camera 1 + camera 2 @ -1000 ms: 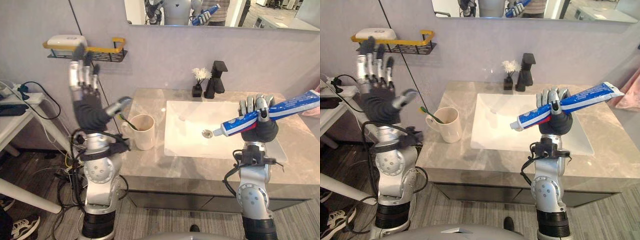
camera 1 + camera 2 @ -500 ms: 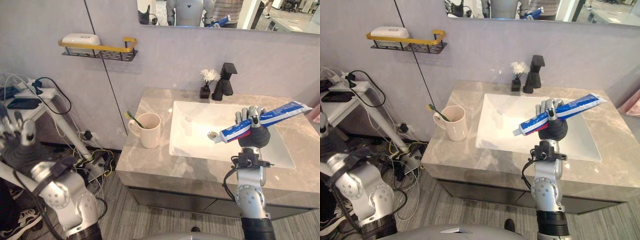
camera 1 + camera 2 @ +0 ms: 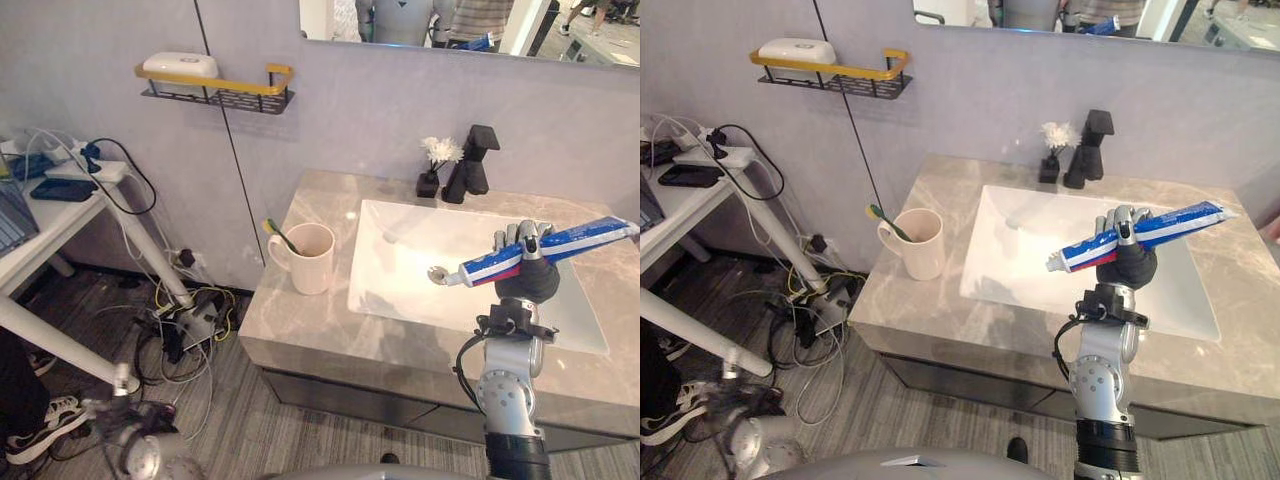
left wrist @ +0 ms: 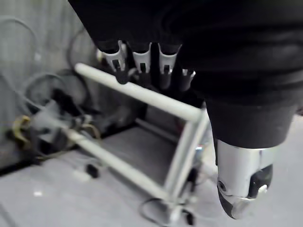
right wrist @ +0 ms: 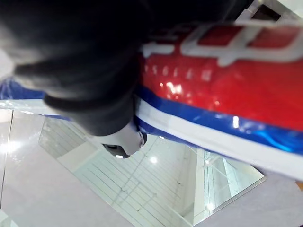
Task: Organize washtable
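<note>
Where the white sink basin point(image 3: 420, 255) is sunk into the grey marble countertop point(image 3: 300, 320), the right hand point(image 3: 526, 272) is raised above the basin's right half, its fingers point(image 3: 518, 238) clenched around a toothpaste tube point(image 3: 565, 243). The tube is tilted: its white cap end hangs lower, over the middle of the basin, and its flat tail rises out past the basin's right edge. It has a blue body, a red band near the cap and white stripes. In the right wrist view the red band carries pale lettering point(image 5: 222, 40), too blurred to read.

Left of the basin a cream mug point(image 3: 311, 258) stands upright on the countertop, with a green-headed toothbrush point(image 3: 279, 236) leaning in it. Behind the basin are a black faucet point(image 3: 474, 160) and, just beside it, a small black vase of white flowers point(image 3: 434, 166). Far left of the basin and higher on the wall, a yellow-railed wire shelf point(image 3: 230, 88) holds a white soap box point(image 3: 181, 66).

The left hand point(image 4: 140, 60) hangs low, well apart from the basin, fingers loose and grasping nothing, over the white tube legs of a side table point(image 4: 142, 94) and tangled cables on the floor point(image 3: 190, 320).
</note>
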Robot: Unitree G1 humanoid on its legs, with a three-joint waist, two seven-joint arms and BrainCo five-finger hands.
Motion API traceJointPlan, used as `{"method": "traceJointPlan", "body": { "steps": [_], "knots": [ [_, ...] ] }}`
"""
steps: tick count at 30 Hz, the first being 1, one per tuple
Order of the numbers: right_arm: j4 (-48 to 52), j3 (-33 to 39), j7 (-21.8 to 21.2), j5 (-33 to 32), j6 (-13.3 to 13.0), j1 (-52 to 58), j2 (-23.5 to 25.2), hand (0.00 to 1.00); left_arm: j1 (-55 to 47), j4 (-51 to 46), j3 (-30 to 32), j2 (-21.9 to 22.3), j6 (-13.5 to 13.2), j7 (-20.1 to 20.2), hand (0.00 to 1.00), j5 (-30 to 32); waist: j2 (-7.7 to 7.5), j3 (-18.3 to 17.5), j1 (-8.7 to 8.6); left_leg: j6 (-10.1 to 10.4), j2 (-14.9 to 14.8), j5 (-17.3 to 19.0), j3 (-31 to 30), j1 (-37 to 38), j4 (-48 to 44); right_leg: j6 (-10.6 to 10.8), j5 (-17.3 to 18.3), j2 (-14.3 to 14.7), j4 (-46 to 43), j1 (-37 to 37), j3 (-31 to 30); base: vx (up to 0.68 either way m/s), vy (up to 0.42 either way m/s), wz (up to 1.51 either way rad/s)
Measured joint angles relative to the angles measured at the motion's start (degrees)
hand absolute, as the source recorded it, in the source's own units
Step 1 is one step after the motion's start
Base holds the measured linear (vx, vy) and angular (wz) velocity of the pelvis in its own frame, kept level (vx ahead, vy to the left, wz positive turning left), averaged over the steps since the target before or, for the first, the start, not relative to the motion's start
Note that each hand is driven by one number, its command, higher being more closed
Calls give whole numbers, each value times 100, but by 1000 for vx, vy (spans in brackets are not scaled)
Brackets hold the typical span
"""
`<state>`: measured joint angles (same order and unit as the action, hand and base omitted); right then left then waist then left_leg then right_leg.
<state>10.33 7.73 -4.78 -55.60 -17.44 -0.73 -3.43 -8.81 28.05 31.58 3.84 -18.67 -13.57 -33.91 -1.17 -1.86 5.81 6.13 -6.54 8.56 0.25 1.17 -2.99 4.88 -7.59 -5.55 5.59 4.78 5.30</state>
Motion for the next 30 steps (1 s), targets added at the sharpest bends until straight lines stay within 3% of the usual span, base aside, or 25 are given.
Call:
{"method": "traceJointPlan", "body": {
  "steps": [7, 12, 24, 30],
  "knots": [
    [-128, -109, 168, 345, -4, -499, -191, 100, -12, 1419, -921, -54, 519, 495, 0, 512, -128, 44, 11, 10, 1, -39, -29, -61, -33, 12, -14, -7, -28, 57, 14, 24, 0, 2],
    [-144, -305, 252, 527, 2, -805, -355, 100, -26, 1969, -983, -229, 708, 696, 0, 582, -203, 19, 52, 9, 1, -39, -23, -69, -48, 10, -24, -8, -11, 59, 4, -13, -3, 0],
    [-199, -1041, 256, 974, 73, -1705, -733, 100, -64, 2406, -1186, -372, 903, 822, 0, 969, -314, 89, 118, 7, -5, -58, -47, -165, -39, 5, -40, -38, -27, 137, 17, -4, -1, 1],
    [-1098, -1568, 349, 1029, 280, -2566, -812, 100, -23, 2370, -1387, -412, 902, 824, 0, 966, -332, 102, 167, 6, 5, -67, -56, -178, -41, 10, -44, -46, -27, 149, 21, 7, 2, 0]
  ]
}}
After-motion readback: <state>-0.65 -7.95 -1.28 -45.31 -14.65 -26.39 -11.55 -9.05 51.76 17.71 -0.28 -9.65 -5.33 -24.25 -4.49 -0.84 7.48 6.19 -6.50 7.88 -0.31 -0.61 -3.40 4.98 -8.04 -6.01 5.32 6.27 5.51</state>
